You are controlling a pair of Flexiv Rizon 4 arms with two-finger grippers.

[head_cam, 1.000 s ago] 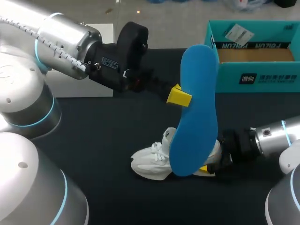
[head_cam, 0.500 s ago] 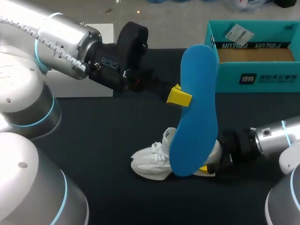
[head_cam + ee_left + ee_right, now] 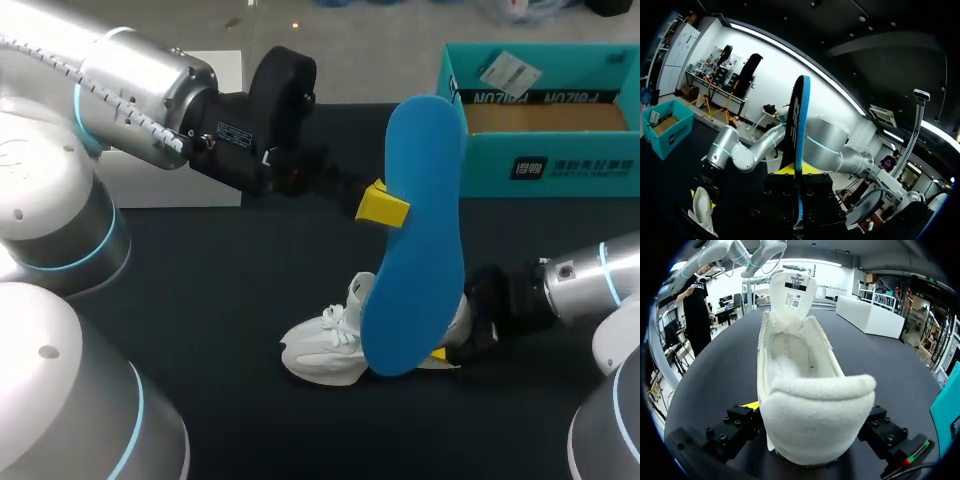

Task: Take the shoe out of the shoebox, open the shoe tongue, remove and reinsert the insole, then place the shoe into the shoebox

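My left gripper (image 3: 383, 205) is shut on the edge of a blue insole (image 3: 415, 240), holding it upright well above the table. In the left wrist view the insole (image 3: 799, 150) stands edge-on between that gripper's fingers. Below it, a white shoe (image 3: 320, 345) rests on the black table, toe toward the left. My right gripper (image 3: 445, 352) sits at the shoe's heel. In the right wrist view the heel and the empty inside of the shoe (image 3: 800, 380) fill the space between the open fingers, and the tongue stands lifted at the far end.
A teal shoebox (image 3: 540, 150) stands open at the back right, with a tag on its rim. A white box (image 3: 225, 70) lies at the back left, behind my left arm. Bare black tabletop (image 3: 220, 290) surrounds the shoe.
My right arm has drawn back slightly to the right and its fingers have spread wider around the heel. The left arm and the insole have not moved.
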